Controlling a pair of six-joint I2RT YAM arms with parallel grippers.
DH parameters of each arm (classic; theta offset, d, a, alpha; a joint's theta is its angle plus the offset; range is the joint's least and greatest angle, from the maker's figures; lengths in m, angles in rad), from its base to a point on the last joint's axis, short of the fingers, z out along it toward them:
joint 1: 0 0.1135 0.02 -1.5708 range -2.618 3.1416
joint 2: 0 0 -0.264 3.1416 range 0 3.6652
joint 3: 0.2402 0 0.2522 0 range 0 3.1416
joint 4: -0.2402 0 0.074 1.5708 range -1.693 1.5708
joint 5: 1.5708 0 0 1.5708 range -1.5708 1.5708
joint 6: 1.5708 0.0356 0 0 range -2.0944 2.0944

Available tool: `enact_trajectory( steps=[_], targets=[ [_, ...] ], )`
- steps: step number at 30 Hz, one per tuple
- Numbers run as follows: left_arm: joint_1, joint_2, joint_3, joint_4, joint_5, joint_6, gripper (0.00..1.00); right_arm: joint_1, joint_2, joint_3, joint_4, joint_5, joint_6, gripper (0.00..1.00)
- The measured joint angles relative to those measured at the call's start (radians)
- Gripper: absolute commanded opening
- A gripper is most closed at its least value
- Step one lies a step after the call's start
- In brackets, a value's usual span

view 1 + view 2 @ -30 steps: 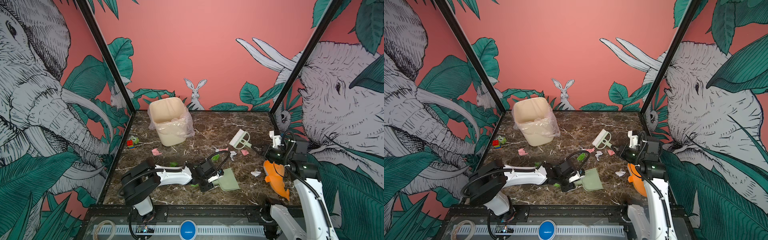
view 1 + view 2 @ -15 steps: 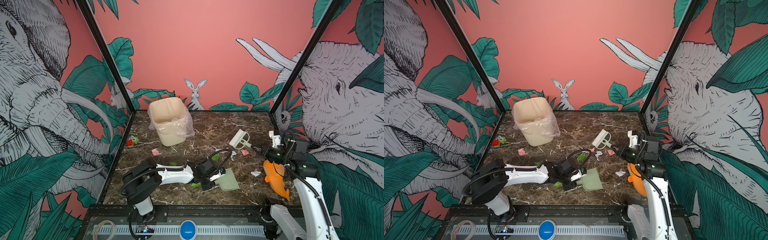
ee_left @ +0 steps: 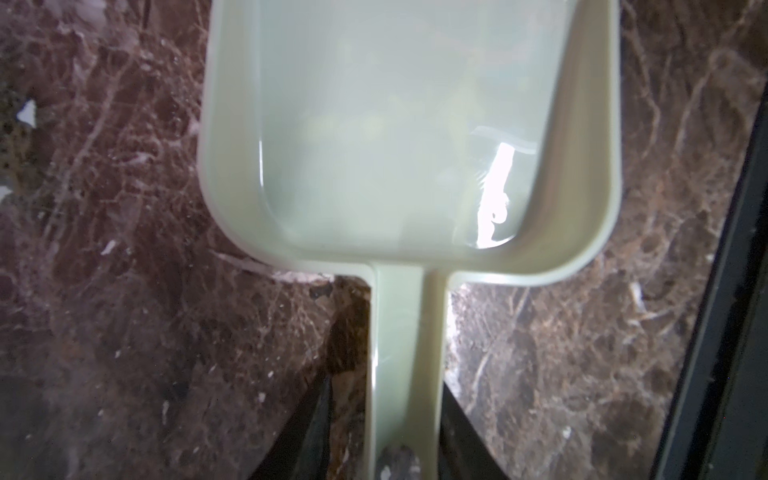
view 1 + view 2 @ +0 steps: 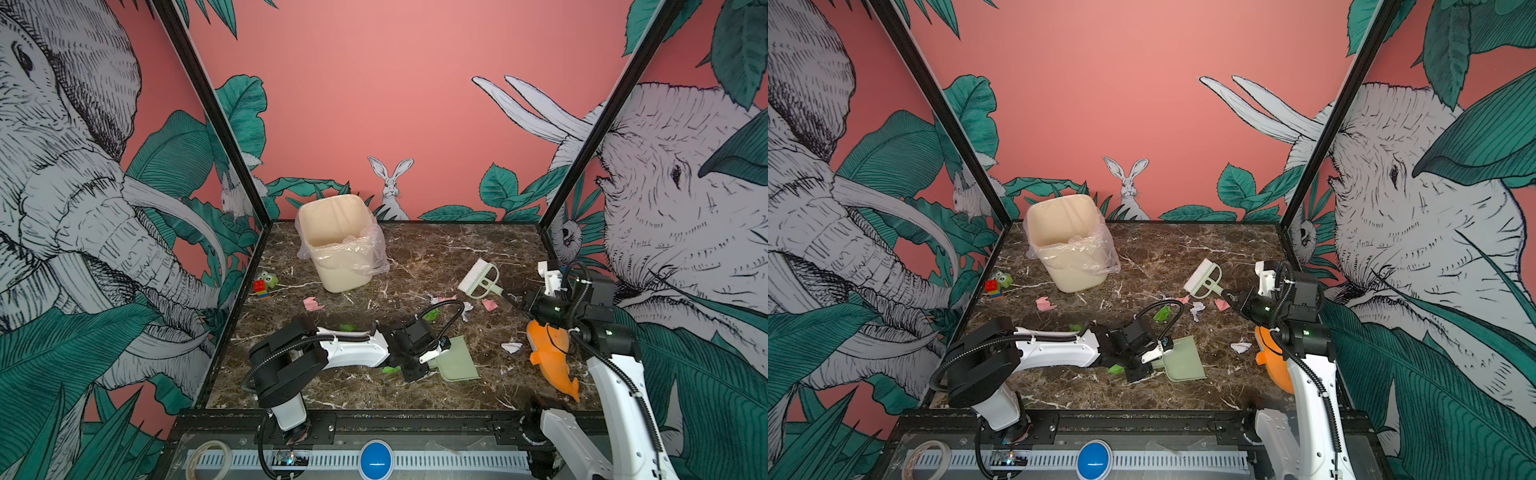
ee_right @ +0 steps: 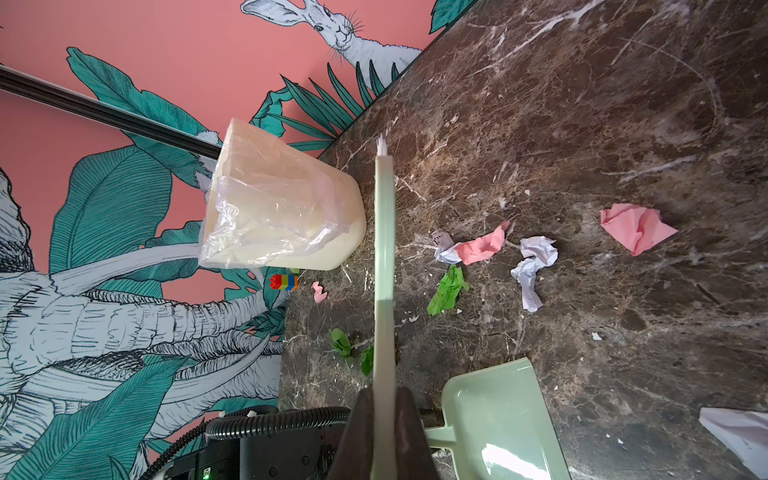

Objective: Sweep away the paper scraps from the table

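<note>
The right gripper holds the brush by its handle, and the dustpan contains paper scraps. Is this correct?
Not quite: the dustpan is empty, as the left wrist view shows; the paper scraps lie on the table. The right gripper does hold the brush by its handle.

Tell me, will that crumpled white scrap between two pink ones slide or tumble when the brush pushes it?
The crumpled white scrap looks thin and airy, so it is probably very light and may tumble. Its creased folds should squash, not resist. The glossy table likely offers little grip.

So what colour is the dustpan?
Pale mint green dustpan, plain with no pattern; the left wrist view shows it best.
</note>
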Motion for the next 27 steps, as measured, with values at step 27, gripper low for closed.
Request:
enact_trajectory(
  steps=[27],
  targets=[
    [0.000, -0.006, 0.000, -0.013, -0.039, -0.005, 0.14, 0.000, -0.001, 0.000, 0.000, -0.003, 0.001, 0.00]
  ],
)
